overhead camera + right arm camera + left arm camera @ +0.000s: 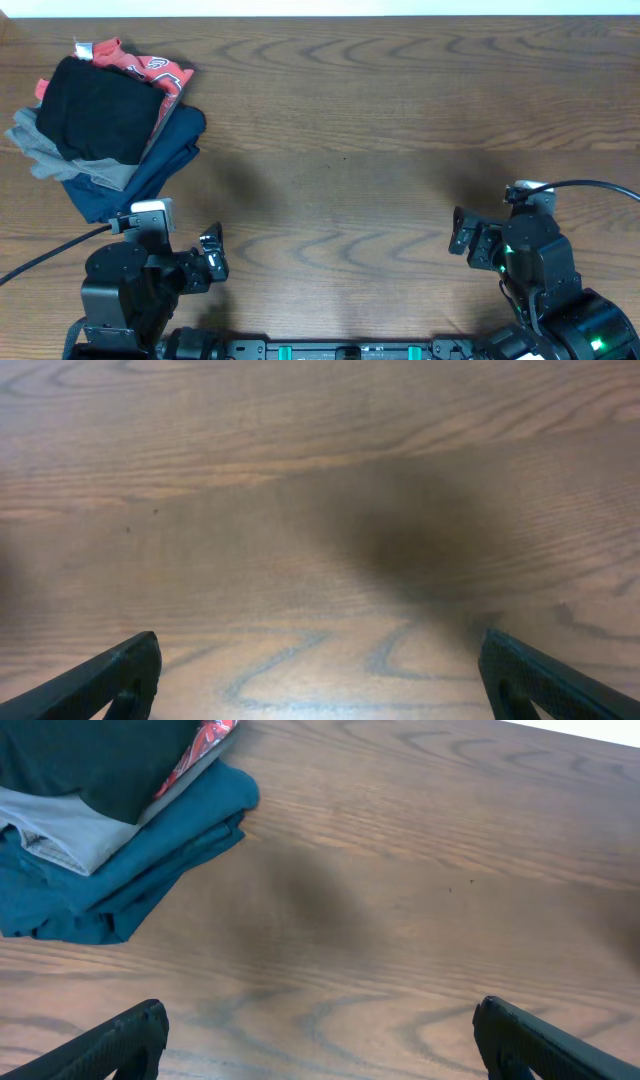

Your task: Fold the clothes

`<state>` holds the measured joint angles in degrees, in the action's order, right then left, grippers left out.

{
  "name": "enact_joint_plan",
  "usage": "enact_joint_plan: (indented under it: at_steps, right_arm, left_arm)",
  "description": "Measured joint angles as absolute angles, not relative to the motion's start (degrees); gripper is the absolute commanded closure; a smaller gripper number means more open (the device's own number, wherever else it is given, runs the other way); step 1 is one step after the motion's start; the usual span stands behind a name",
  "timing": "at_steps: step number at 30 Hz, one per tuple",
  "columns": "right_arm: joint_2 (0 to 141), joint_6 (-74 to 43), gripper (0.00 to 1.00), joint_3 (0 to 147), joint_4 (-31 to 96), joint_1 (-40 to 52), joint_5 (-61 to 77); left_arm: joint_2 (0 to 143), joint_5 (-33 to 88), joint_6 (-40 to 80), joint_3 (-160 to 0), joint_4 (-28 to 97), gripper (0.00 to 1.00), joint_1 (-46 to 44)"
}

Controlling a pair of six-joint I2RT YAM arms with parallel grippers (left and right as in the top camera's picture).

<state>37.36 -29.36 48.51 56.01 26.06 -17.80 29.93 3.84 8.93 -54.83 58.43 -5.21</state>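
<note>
Right now the black garment (100, 110) is lying on top of a pile at the far left of the table (350, 120), over a red shirt (150, 68), a grey garment (40, 150) and a navy garment (150, 160). It is looking soft, light and floppy, so pinching only its top layer at an outer edge is probably the safest hold. The left gripper (213, 255) and the right gripper (457, 236) are hanging spread wide and empty, well apart from it.

At the far left of the brown wood-grain bench (380, 120), a red shirt with white lettering (155, 70) and a grey folded garment (40, 145) lie stacked on a navy folded garment (172, 140).
</note>
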Motion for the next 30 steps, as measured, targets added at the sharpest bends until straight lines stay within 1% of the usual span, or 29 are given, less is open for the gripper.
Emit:
enact_joint_plan:
  at_steps: [15, 19, 21, 24, 30]
  right_arm:
    - [37.36, -29.41, 0.01, 48.51, 56.31, 26.06, -17.89]
    - [36.99, -27.99, 0.01, 48.18, 54.89, 24.12, -18.37]
    - [36.32, -25.85, 0.01, 47.46, 51.88, 22.09, -18.31]
    - [34.28, -19.57, 0.01, 44.69, 44.31, 17.87, -15.86]
    - [26.65, -8.75, 0.01, 31.48, 24.45, 11.40, -7.20]
  left_arm:
    - [29.93, 3.84, 8.93, -54.83, 58.46, 0.02, -5.21]
    - [29.93, 3.84, 8.93, -54.83, 58.43, 0.02, -5.21]
    - [29.93, 3.84, 8.93, -54.83, 58.43, 0.02, -5.21]
    - [29.93, 3.84, 8.93, -54.83, 58.43, 0.02, -5.21]
    - [29.87, 3.84, 8.93, -54.74, 58.41, 0.02, -5.21]
